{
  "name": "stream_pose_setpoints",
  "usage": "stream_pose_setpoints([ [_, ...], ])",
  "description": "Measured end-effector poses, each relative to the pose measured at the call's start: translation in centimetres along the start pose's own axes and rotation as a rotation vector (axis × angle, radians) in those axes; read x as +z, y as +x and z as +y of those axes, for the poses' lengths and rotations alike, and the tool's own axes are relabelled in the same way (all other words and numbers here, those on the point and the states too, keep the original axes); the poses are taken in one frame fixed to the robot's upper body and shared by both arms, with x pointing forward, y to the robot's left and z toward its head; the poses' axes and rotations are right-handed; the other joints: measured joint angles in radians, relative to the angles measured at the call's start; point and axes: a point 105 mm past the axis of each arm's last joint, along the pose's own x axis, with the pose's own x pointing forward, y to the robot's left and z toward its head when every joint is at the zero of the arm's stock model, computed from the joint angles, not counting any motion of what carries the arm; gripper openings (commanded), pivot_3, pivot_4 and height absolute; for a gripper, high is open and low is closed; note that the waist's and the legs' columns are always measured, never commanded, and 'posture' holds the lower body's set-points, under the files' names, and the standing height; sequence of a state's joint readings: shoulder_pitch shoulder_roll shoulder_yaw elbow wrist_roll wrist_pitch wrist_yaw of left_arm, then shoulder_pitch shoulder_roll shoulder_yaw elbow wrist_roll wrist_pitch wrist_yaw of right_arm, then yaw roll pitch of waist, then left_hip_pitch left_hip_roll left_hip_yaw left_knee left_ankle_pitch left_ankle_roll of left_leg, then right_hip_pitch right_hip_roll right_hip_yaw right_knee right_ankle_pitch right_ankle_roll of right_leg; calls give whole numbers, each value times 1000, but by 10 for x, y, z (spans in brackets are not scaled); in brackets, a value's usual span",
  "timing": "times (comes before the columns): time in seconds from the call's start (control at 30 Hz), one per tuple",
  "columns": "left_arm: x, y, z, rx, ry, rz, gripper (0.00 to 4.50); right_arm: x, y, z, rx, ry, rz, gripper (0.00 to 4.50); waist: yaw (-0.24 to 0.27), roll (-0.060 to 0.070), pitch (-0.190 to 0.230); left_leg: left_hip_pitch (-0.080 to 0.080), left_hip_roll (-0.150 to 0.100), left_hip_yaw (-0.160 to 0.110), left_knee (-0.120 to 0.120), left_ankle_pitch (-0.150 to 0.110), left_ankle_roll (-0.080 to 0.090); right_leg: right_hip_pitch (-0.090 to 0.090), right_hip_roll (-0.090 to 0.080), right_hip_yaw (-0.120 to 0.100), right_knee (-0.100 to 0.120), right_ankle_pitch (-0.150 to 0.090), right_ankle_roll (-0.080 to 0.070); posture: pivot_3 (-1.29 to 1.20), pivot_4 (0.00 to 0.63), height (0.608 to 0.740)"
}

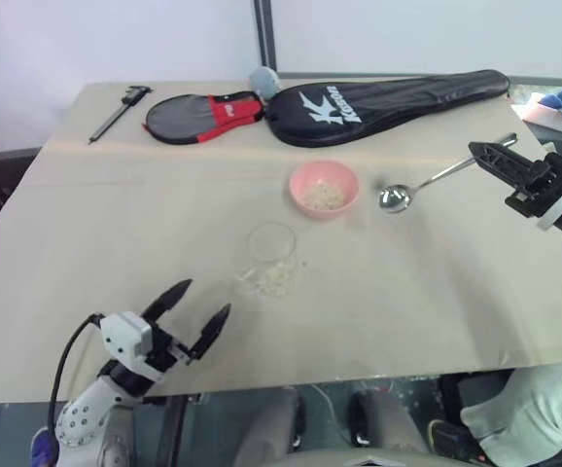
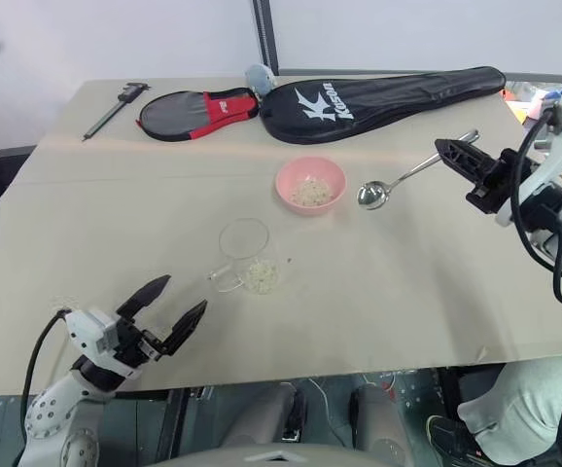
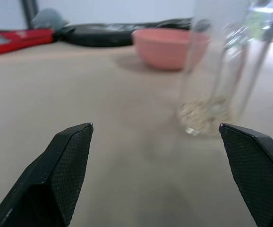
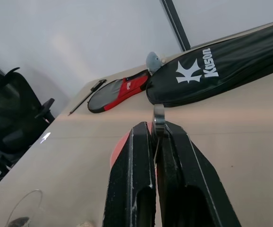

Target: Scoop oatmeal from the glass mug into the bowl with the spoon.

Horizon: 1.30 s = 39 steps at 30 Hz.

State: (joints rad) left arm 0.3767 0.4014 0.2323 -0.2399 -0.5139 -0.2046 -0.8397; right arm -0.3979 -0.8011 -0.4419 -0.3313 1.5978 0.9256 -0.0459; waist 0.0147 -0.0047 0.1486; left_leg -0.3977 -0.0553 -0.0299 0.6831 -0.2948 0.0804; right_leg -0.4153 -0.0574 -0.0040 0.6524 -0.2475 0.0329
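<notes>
The glass mug (image 2: 247,255) is stood upright near the middle of the surface (image 2: 116,214), w/ a thin layer of oatmeal (image 2: 261,273) at its bottom and its handle turned toward the robot's left. It is seen just ahead of, and a bit to the right of, the left gripper (image 2: 161,312), whose fingers are spread wide and hold nothing; the left arm is judged the nearer one for steadying it. The spoon (image 2: 398,180) is pinched at its handle end by the right gripper (image 2: 456,156), fingers closed on it, long axis level, scoop pointed toward the robot's left, held just right of the bowl (image 2: 310,185). The bowl, already w/ some flakes, lies beyond the mug. The mug is thus approx. diagonal from the scoop: nearer the robot and further left.
</notes>
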Motion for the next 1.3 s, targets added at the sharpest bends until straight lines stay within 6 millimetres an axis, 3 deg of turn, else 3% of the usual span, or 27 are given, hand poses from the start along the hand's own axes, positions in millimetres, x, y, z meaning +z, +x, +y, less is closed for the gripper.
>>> stream_pose_setpoints([
  [0.1,9,9,-10,-59,6,-5,4472,0,0,0,-1,-1,-1,0,-1,0,0,0,0,0,0,0,0,0,0,0,0,0,0,0,150,740],
  [0.3,28,34,-6,-14,14,-20,4472,1,0,1,3,2,-7,0,-1,1,0,1,0,0,0,1,-1,0,1,0,1,0,0,0,150,740],
  [0.47,27,42,-7,54,8,9,4472,3,-1,1,0,-3,-10,0,0,0,0,1,0,0,0,3,-4,0,1,0,1,0,0,0,150,740],
  [1.0,21,38,1,202,34,83,4472,3,0,2,3,-4,-10,0,0,0,0,0,0,0,0,3,-4,0,1,0,1,0,0,0,150,740],
  [1.1,19,37,3,240,37,92,3695,3,0,2,2,-5,-10,0,0,0,0,0,0,0,0,3,-4,0,1,0,1,0,0,0,150,740],
  [1.17,18,38,4,258,41,91,2827,3,0,2,2,-5,-10,0,0,0,0,0,0,0,0,3,-4,0,1,0,1,0,0,0,150,740],
  [1.3,8,35,6,278,36,99,2827,3,0,2,2,-5,-10,0,1,0,0,1,0,0,0,3,-4,0,1,0,1,0,0,0,150,740],
])
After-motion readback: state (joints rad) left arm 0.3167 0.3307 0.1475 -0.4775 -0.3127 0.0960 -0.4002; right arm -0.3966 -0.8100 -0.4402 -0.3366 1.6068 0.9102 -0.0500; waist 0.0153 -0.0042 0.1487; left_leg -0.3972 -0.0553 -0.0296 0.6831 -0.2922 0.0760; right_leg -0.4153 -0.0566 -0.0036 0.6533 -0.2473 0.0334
